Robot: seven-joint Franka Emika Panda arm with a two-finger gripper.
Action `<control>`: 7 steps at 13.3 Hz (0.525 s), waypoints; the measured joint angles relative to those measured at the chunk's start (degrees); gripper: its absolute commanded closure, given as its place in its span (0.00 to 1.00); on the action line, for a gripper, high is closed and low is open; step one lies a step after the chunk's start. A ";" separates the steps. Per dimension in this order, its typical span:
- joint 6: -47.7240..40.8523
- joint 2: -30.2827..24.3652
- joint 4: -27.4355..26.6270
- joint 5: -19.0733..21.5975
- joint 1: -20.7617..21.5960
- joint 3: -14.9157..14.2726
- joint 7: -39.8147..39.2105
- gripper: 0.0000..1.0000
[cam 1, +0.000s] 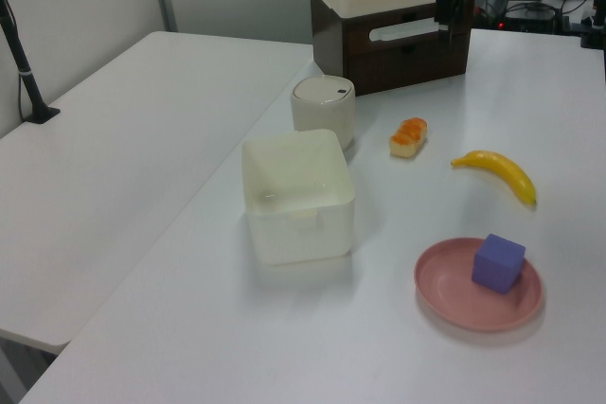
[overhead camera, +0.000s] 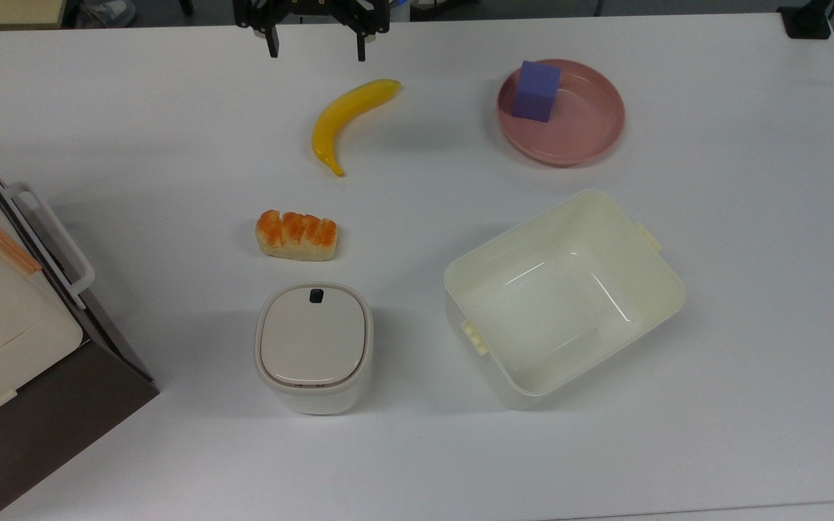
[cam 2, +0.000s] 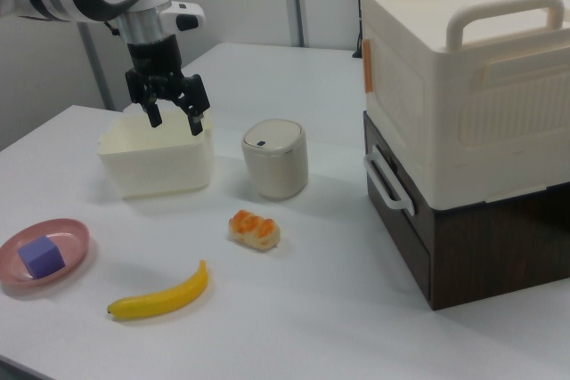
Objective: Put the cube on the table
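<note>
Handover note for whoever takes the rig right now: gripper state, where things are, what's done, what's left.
Gripper: open, holding nothing, raised above the table, at the top view's upper edge, above the banana.
Cube: sits on the pink plate, toward its rim at the top view's left, untouched.
Done: nothing yet.
Left: move over to the plate, grasp the cube, lift it off, set it on bare tabletop.

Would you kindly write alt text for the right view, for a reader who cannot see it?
A robot arm's open gripper hangs above a white table, in front of a cream tub. A blue-purple cube sits on a pink plate at the right view's left, near a banana, a bread roll and a lidded bin.
</note>
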 measured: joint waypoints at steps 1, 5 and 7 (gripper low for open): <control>0.00 0.00 0.00 0.00 0.00 0.00 0.00 0.00; 0.00 0.09 -0.86 0.08 0.50 0.42 0.01 0.00; -0.09 0.11 -1.84 0.56 2.51 0.67 1.79 0.00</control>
